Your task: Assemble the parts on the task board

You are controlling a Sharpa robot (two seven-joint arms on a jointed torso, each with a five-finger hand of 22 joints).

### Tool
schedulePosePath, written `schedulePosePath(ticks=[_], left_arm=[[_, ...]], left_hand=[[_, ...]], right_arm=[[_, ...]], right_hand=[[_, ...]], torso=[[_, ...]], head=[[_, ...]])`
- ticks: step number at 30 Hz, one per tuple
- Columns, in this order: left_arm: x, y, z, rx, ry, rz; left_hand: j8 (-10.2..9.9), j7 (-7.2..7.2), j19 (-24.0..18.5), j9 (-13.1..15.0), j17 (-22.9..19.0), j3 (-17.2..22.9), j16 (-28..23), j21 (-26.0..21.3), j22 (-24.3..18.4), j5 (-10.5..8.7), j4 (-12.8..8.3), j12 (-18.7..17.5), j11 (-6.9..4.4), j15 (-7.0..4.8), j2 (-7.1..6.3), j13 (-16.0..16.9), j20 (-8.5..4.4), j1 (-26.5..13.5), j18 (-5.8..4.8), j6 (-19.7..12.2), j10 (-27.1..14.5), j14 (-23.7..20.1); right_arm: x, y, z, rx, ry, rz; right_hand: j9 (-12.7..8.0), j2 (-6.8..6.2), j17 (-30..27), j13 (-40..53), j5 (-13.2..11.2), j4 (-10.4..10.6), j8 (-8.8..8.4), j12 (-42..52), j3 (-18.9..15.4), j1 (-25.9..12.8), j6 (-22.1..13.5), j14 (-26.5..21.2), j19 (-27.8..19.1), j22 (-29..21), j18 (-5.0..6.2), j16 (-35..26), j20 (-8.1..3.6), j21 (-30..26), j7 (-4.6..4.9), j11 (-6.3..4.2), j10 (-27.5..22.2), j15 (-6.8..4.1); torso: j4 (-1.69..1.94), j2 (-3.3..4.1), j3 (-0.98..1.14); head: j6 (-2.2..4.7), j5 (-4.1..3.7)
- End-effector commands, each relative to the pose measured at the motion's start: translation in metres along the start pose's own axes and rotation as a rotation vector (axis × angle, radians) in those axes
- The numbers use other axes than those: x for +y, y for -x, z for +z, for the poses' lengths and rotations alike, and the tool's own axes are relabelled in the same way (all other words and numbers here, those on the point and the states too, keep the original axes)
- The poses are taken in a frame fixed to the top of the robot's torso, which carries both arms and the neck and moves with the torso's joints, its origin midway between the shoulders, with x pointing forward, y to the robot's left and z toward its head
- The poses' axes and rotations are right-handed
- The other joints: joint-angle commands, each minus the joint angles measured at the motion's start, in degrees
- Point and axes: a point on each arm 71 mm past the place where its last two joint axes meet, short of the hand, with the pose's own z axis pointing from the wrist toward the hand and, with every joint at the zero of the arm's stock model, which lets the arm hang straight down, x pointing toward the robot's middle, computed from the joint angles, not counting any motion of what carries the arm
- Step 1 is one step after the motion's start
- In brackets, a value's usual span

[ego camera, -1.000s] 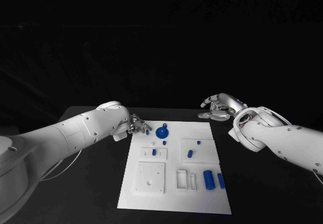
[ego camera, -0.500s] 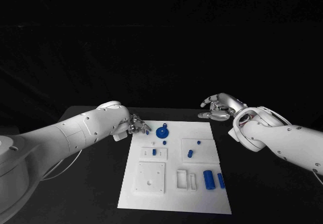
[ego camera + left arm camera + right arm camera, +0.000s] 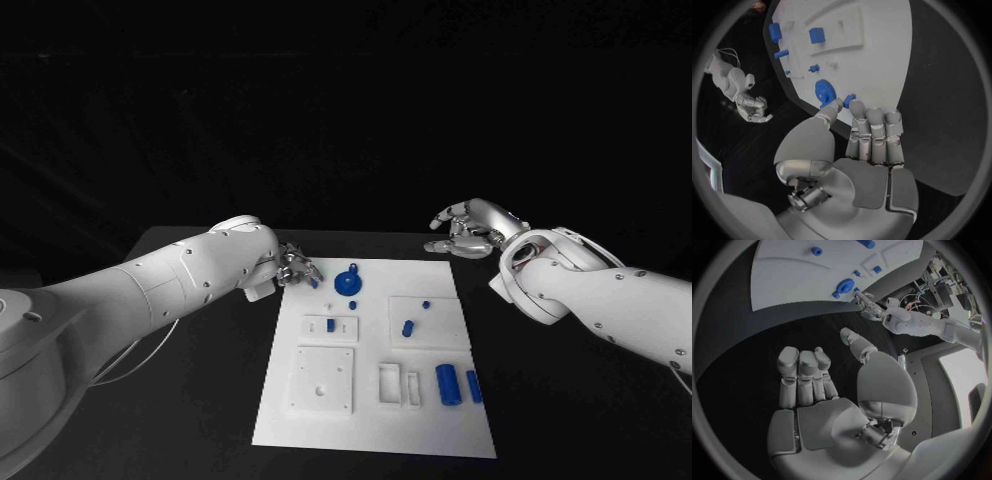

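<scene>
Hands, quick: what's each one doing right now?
Left hand: pinching a small blue part at the task board edge.
Right hand: open, holding nothing.

A black table (image 3: 188, 400) holds a white task board (image 3: 378, 400) at its centre, lengthwise from twelve to six o'clock, with bare dark surface at three and nine o'clock.

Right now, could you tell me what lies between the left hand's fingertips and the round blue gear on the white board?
A small blue peg, at the left hand's fingertips, beside the gear; left wrist view.
</scene>
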Motion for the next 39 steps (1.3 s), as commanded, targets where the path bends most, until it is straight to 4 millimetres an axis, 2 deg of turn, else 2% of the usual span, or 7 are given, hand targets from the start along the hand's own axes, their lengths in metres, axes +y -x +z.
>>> schedulePosePath(ticks=[1,6,7,8,22,33,39], left_arm=[[0.0,-0.002,0.0,0.02,-0.013,-0.009],[0.002,-0.001,0.0,0.014,-0.011,-0.018],[0.002,-0.001,-0.001,0.012,-0.011,-0.022],[0.003,-0.001,-0.001,0.009,-0.011,-0.026],[0.012,-0.006,-0.018,-0.03,-0.047,-0.107],[0.022,-0.016,-0.049,-0.086,-0.113,-0.173],[0.021,-0.027,-0.062,-0.123,-0.151,-0.158]], left_hand=[[0.21,0.05,-0.55,0.0,-0.15,0.25,0.29,-0.35,0.14,0.06,-1.2,-0.28,0.16,0.0,1.5,-0.12,-7.3,0.56,-1.18,0.59,0.32,-0.26],[0.9,-0.34,-0.37,0.09,-0.31,1.17,0.55,-0.28,0.26,-0.08,-3.4,-0.28,-0.18,-0.13,3.32,-0.25,-7.31,1.31,-1.27,2.08,0.79,0.01],[1.28,-0.56,0.0,0.16,-0.43,5.02,0.64,-0.37,0.11,-7.46,-3.05,-0.39,-0.57,-0.27,2.61,-0.38,-7.35,2.67,-1.26,2.97,1.06,0.19],[1.42,-0.78,0.3,0.06,-0.56,7.74,0.7,-0.41,0.04,-8.29,-2.28,-0.44,-0.68,-0.37,2.0,-0.48,-7.34,3.13,-1.33,3.56,1.32,0.43],[2.92,-1.98,2.2,0.33,-0.86,12.89,2.1,0.79,0.76,-5.93,-3.63,0.19,-1.76,-1.09,0.69,-0.39,-7.89,0.67,-1.19,6.75,3.41,2.33],[3.61,-2.72,4.19,0.52,-1.24,14.05,2.61,1.55,0.79,-1.77,-4.98,0.22,-2.53,-1.92,-0.27,-0.46,-8.4,-0.8,-0.8,8.46,5.71,4.48],[4.07,-3.23,5.38,0.7,-1.19,14.47,3.15,2.17,0.87,2.05,-5.48,0.66,-3.04,-2.51,-1.18,-0.11,-8.73,-1.37,-0.52,9.69,6.74,5.72]], right_arm=[[0.001,-0.001,0.0,0.008,0.011,-0.003],[0.001,-0.001,0.0,0.008,0.011,-0.003],[0.001,-0.001,0.0,0.008,0.011,-0.003],[0.001,-0.001,0.0,0.008,0.011,-0.004],[-0.003,0.001,-0.001,0.006,0.004,0.0],[-0.005,0.003,-0.002,0.004,-0.002,0.003],[-0.006,0.003,-0.003,0.006,-0.004,0.005]], right_hand=[[-0.09,0.12,0.07,-0.08,0.25,0.42,0.07,0.31,0.02,0.43,0.97,0.47,-0.01,0.06,6.75,-0.4,-0.23,-0.26,0.6,0.95,-1.54,0.01],[-0.09,0.12,0.07,-0.09,0.27,0.44,0.07,0.31,0.01,0.42,0.97,0.47,-0.01,0.06,6.75,-0.4,-0.24,-0.26,0.6,0.95,-1.54,0.01],[-0.09,0.11,0.07,-0.1,0.27,0.44,0.07,0.32,0.01,0.42,0.97,0.47,-0.01,0.06,6.75,-0.4,-0.24,-0.26,0.6,0.95,-1.54,0.01],[-0.09,0.11,0.07,-0.1,0.28,0.45,0.07,0.32,0.0,0.41,0.98,0.47,-0.01,0.06,6.75,-0.41,-0.23,-0.26,0.6,0.95,-1.55,0.01],[-0.1,0.09,0.07,-0.19,0.73,0.53,0.09,0.35,-0.06,0.39,1.03,0.48,0.01,0.08,6.75,-0.45,-0.24,-0.32,0.58,0.94,-1.59,0.0],[-0.11,0.04,0.08,-0.24,1.1,0.57,0.09,0.38,-0.13,0.37,1.04,0.48,0.02,0.11,6.75,-0.48,-0.24,-0.35,0.58,0.93,-1.62,0.0],[-0.12,0.04,0.09,-0.28,1.32,0.59,0.08,0.4,-0.17,0.36,1.03,0.47,0.02,0.12,6.75,-0.49,-0.24,-0.37,0.58,0.93,-1.64,0.0]], torso=[[0.03,-0.01,-0.02],[0.04,0.0,-0.03],[0.05,-0.01,-0.03],[0.04,-0.03,-0.02],[0.26,-0.18,0.01],[1.04,-0.62,0.14],[1.4,-0.84,0.2]], head=[[-0.05,-0.02],[-0.06,-0.03],[-0.07,-0.03],[-0.08,0.01],[0.08,0.25],[-0.27,0.02],[-0.72,-0.22]])
